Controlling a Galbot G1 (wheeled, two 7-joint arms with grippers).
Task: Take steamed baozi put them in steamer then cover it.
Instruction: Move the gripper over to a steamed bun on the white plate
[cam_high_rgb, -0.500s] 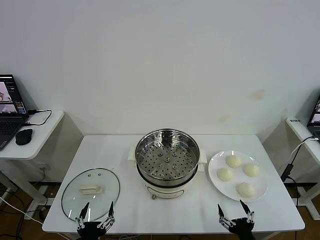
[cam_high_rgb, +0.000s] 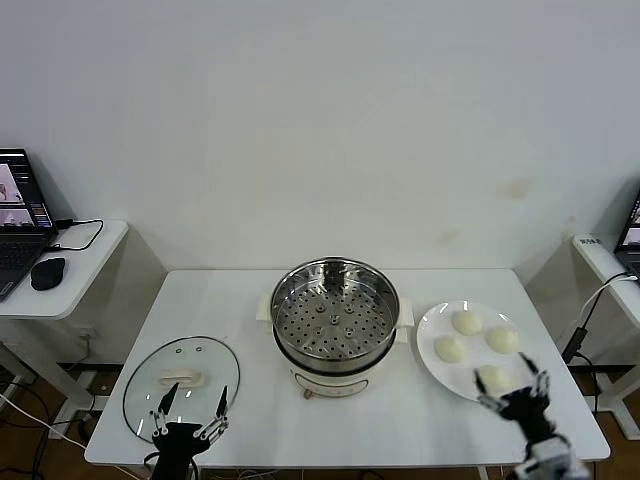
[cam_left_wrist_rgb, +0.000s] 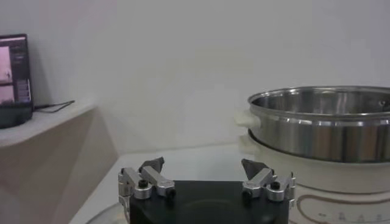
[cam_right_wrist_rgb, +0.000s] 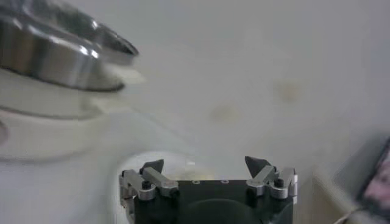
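1. The lid (cam_high_rgb: 181, 386) lies flat on the table (cam_high_rgb: 250, 300) at the left. The left gripper (cam_high_rgb: 190, 408) hangs at its near rim, fingers spread, idle; best left parked for now.
2. The steamer (cam_high_rgb: 335, 322) stands open mid-table with its tray bare, so every bun is still to be loaded.
3. Four buns (cam_high_rgb: 450, 348) sit on the plate (cam_high_rgb: 430, 325) at the right.
4. The right gripper (cam_high_rgb: 512, 392), fingers spread, hovers by the nearest bun (cam_high_rgb: 489, 377). Centre over it, straddle it, and close gently so the soft dough isn't squashed.
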